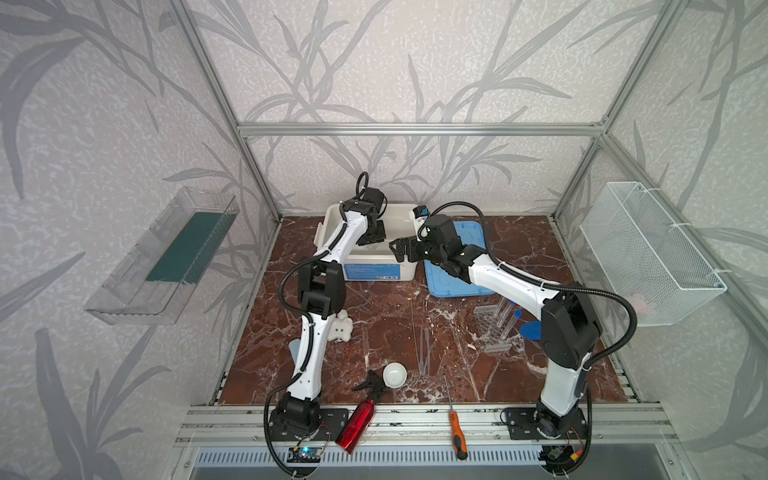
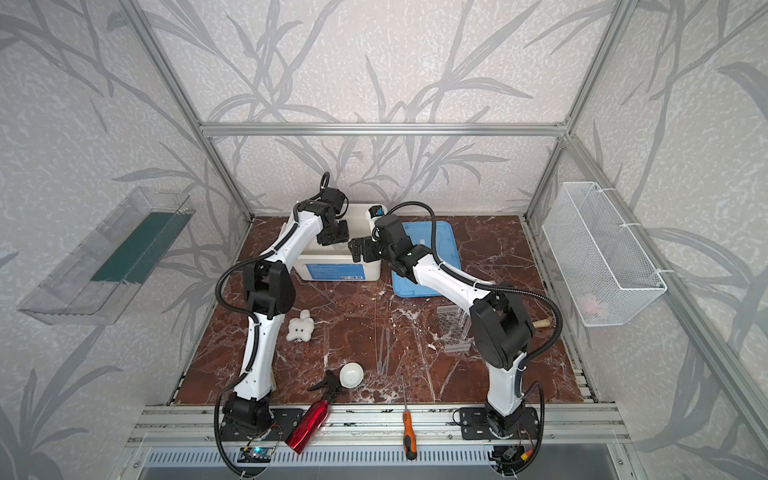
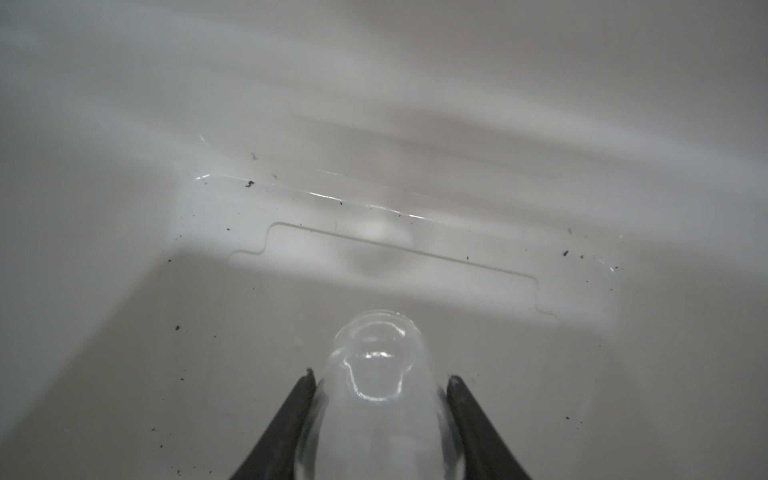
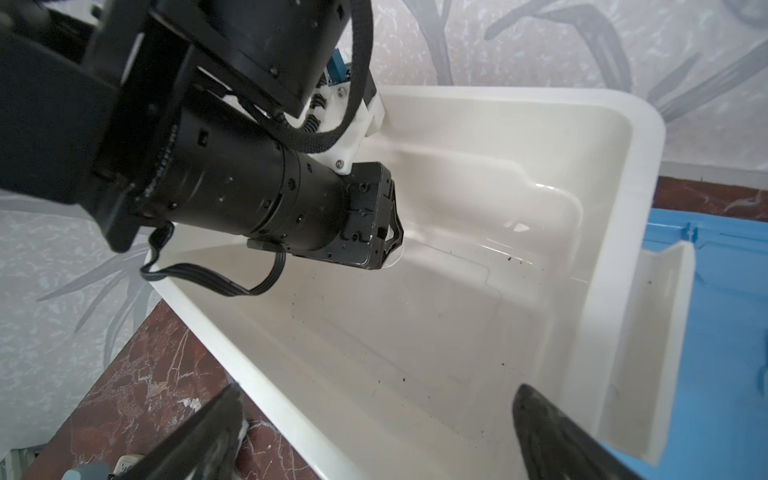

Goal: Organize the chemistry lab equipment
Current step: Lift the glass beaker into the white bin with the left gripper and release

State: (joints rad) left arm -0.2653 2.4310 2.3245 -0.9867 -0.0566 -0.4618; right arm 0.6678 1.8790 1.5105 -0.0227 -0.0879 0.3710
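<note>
My left gripper (image 2: 332, 240) dips into the white bin (image 2: 372, 270) at the desk's far edge, and my right gripper (image 2: 356, 249) hangs at that bin's right rim, beside the blue lid (image 2: 440, 245). Mid-desk lie the thin rod (image 2: 375, 324) and droppers (image 2: 384, 353); the clear rack (image 2: 451, 328) stands toward the right edge, the white dish (image 2: 351, 374) near the front edge.

Robot test cell here: aluminium frame (image 1: 419, 129), leaf-print panels (image 1: 415, 62), left arm (image 1: 309, 353) and right arm (image 1: 507, 278) bolted beside the table (image 1: 374, 324).
</note>
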